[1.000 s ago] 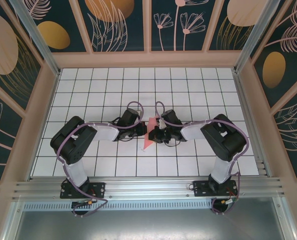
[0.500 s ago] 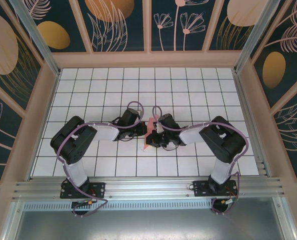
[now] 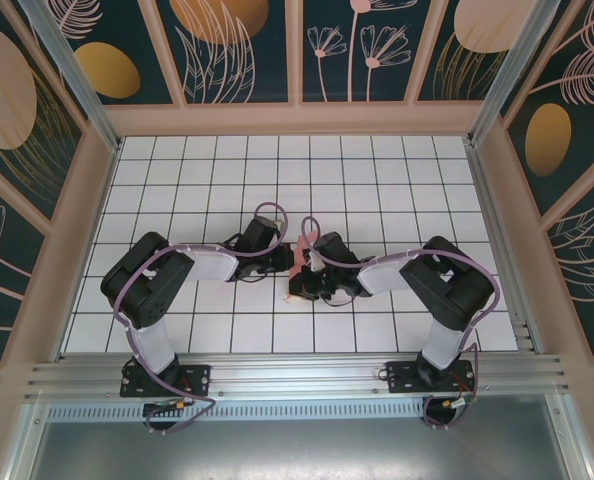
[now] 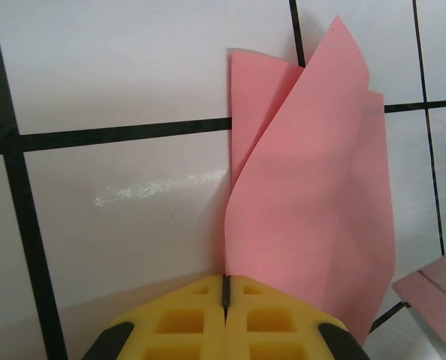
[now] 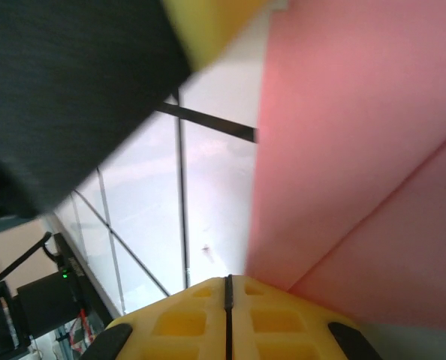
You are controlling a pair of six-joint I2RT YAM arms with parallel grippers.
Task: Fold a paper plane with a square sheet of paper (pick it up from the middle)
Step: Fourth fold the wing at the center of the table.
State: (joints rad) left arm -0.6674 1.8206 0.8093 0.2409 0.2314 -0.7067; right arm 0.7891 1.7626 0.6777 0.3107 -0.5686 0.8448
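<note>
The square sheet of paper [image 3: 296,262] is salmon pink and lies folded on the white grid table, partly covered by both grippers. In the left wrist view the paper [image 4: 313,195] shows layered flaps with one flap raised, and its near edge runs under my left gripper [image 4: 226,289], whose yellow fingers are shut at that edge. From above, the left gripper [image 3: 285,262] sits at the paper's left side. My right gripper [image 3: 299,288] reaches over the paper from the right. Its yellow fingers [image 5: 227,289] are shut beside the paper [image 5: 358,150]; whether they press on it I cannot tell.
The white grid table [image 3: 177,180] is walled by a pale frame with patterned panels. A metal rail [image 3: 297,378] runs along the near edge by the arm bases. The left gripper's black and yellow body [image 5: 73,82] is close in front of the right wrist camera.
The right gripper has moved left and nearer across the paper, covering more of it. The left arm has stayed put. Both grippers remain shut.
</note>
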